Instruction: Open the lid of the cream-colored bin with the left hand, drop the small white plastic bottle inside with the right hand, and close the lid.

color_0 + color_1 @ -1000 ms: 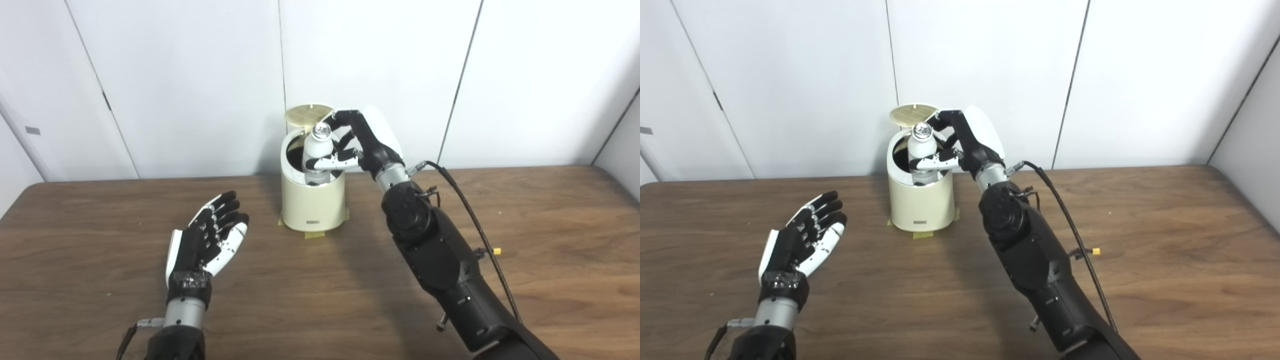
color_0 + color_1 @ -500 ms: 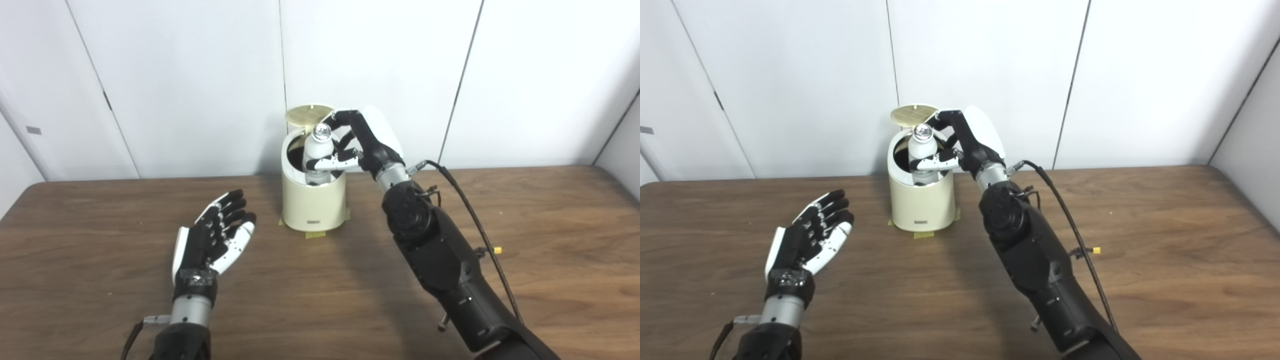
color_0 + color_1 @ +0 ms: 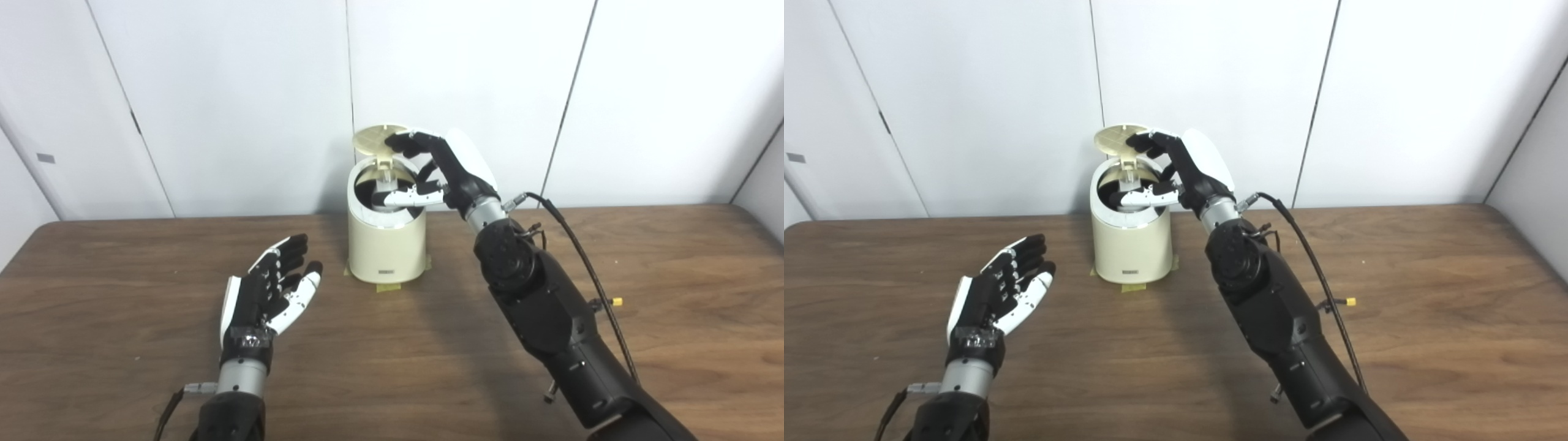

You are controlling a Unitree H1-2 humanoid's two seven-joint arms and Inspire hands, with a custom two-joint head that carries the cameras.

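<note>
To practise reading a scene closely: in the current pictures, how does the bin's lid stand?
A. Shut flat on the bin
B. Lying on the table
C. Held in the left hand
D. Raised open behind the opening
D: the lid stands raised at the back of the cream-colored bin, whose dark opening shows beneath the right hand.

bottle partly visible inside bin, behind right thumb; rest of bin (image 3: 386, 245) interior dark. right hand (image 3: 444, 174) covers part of bin mouth. small label on bin front illegible. both forearms cut by bottom edge.
</note>
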